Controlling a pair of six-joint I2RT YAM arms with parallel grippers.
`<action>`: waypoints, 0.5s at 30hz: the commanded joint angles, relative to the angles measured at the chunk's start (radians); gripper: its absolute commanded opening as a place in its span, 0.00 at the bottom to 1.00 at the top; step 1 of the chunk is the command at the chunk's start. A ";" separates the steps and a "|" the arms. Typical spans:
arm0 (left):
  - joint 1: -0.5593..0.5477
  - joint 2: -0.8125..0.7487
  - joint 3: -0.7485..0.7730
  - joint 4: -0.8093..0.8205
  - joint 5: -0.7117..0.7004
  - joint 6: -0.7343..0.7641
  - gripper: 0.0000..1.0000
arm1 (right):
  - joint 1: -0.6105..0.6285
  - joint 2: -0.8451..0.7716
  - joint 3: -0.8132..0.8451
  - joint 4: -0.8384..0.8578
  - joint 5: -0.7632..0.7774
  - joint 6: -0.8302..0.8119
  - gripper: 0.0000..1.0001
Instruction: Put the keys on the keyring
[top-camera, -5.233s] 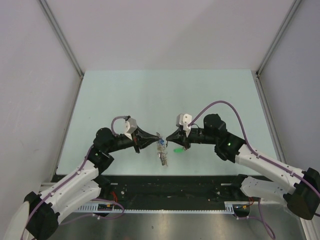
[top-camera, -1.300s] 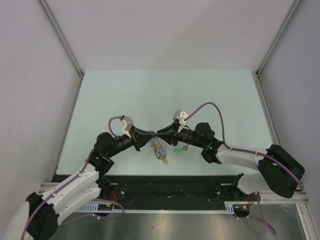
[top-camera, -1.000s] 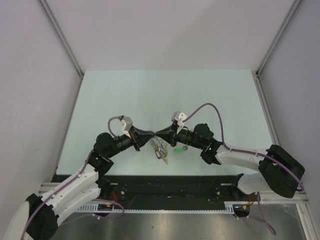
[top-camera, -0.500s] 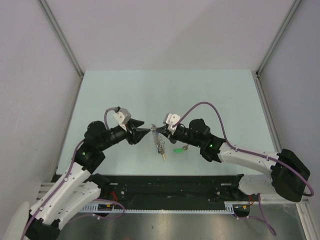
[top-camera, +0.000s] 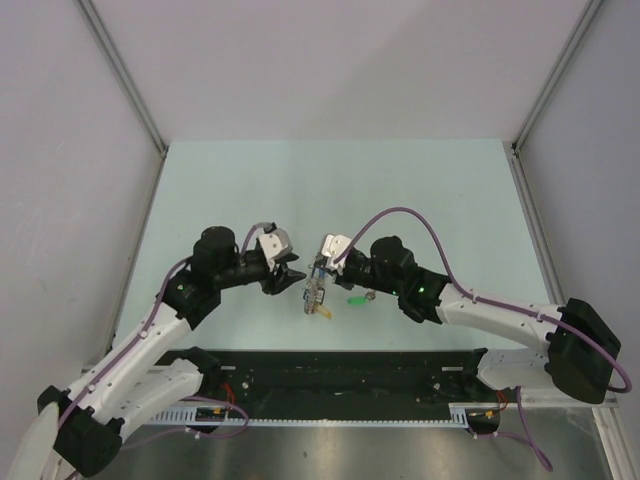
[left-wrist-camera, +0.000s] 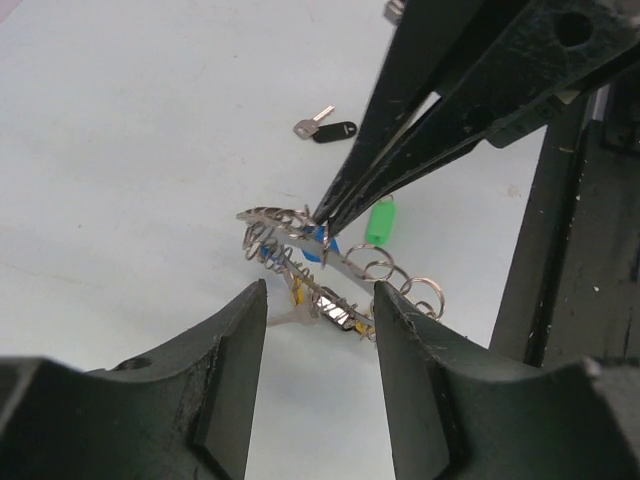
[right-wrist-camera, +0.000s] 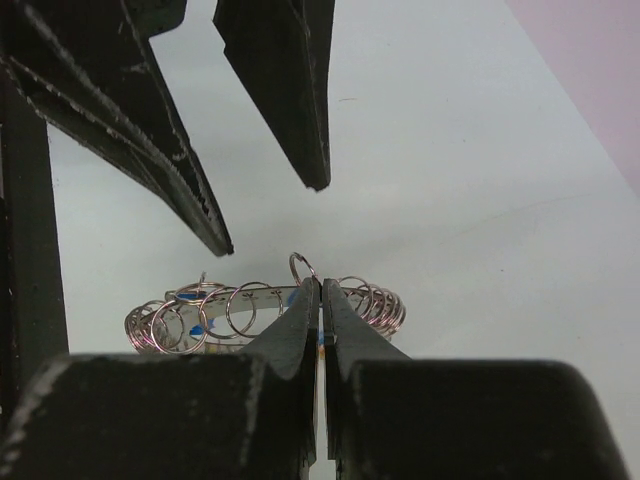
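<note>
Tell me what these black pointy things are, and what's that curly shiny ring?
They are two robot arms on a pale green table, each ending in a two-finger claw. One picture looks down from above; the other two come from cameras on the wrists. The right claw is pinched shut on a large round silver metal keyring edged with wire loops. The left claw is open, gripping nothing. A small silver key with a green plastic head and one with a black head lie on the table.

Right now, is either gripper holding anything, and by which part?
The right gripper pinches the keyring by its looped rim; the left gripper is open, holding nothing.
</note>
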 joint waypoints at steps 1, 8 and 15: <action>-0.056 -0.005 0.014 0.081 -0.011 0.090 0.50 | 0.018 -0.045 0.056 0.032 0.024 -0.030 0.00; -0.079 0.001 -0.009 0.109 -0.016 0.159 0.36 | 0.030 -0.055 0.056 0.020 0.018 -0.039 0.00; -0.079 0.057 0.031 0.038 0.007 0.231 0.21 | 0.041 -0.060 0.056 0.011 0.024 -0.047 0.00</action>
